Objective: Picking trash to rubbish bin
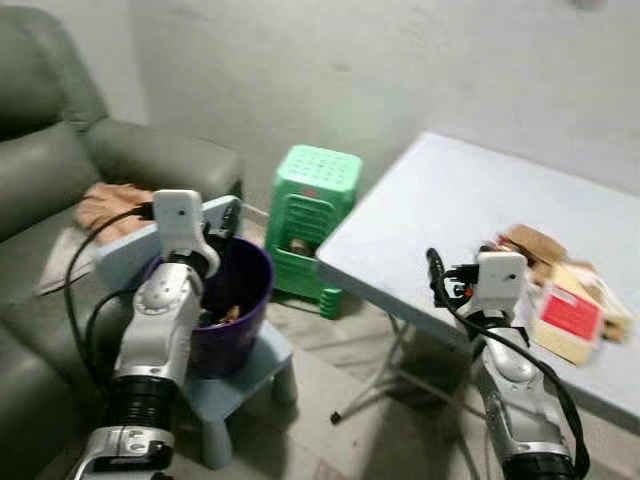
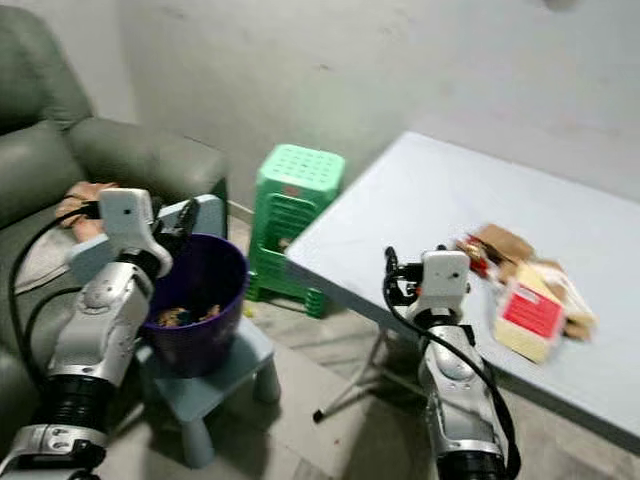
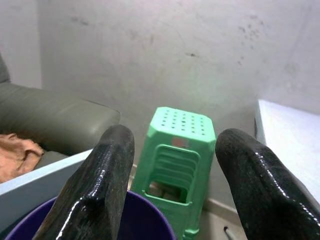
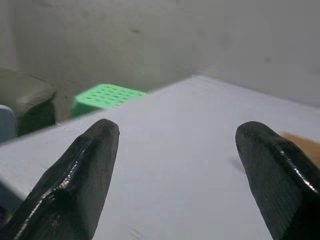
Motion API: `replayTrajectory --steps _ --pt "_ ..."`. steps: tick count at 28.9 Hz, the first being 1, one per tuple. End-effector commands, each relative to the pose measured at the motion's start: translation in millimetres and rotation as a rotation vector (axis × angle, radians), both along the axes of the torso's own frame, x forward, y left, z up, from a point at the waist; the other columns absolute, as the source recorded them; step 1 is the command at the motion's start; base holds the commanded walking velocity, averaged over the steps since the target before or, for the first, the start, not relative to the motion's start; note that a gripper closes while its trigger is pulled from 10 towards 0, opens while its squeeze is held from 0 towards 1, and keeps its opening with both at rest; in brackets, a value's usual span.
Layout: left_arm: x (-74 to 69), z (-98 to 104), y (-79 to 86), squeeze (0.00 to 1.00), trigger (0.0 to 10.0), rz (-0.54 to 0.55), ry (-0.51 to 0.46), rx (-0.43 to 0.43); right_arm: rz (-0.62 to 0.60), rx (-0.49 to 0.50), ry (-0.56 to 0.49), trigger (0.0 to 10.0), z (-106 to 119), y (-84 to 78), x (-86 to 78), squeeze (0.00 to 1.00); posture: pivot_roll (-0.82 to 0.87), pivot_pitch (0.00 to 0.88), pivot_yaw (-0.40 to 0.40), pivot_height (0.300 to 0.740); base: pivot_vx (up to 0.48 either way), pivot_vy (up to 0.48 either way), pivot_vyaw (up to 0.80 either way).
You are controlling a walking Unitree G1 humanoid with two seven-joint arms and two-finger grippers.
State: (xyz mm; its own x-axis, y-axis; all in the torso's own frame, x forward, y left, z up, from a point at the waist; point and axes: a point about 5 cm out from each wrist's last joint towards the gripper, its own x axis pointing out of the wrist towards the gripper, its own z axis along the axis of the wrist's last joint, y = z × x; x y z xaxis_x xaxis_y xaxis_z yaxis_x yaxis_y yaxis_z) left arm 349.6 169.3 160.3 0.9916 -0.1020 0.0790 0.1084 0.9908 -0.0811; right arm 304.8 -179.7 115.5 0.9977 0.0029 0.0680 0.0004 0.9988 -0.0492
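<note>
Left gripper gaping, empty, over the purple rubbish bin; right gripper spread, empty, at the table edge.
Trash: red-labelled carton among wrappers, just beyond the right gripper; probably light, crushable; pinch its narrow sides.

Trash pile blurred — bin half hidden.

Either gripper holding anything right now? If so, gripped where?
Nothing held. Left gripper is open, empty, above the purple bin. Right gripper is open, empty, over the table, short of the trash pile.
</note>
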Motion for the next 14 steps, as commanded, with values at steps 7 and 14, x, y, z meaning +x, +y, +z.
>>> replayTrajectory --steps 7,14 --pt "-1.9 2.2 -19.0 0.00 10.0 -0.058 -0.003 0.003 -0.025 -0.007 -0.002 10.0 4.2 -7.0 0.5 0.00 -0.02 0.000 -0.086 0.740 0.000 0.000 -0.78" --pt "-5.2 0.2 -25.1 0.00 10.0 -0.085 -0.006 0.016 -0.025 -0.012 -0.001 10.0 5.2 -6.8 1.2 0.00 -0.02 0.000 -0.094 0.740 0.000 0.000 -0.78"
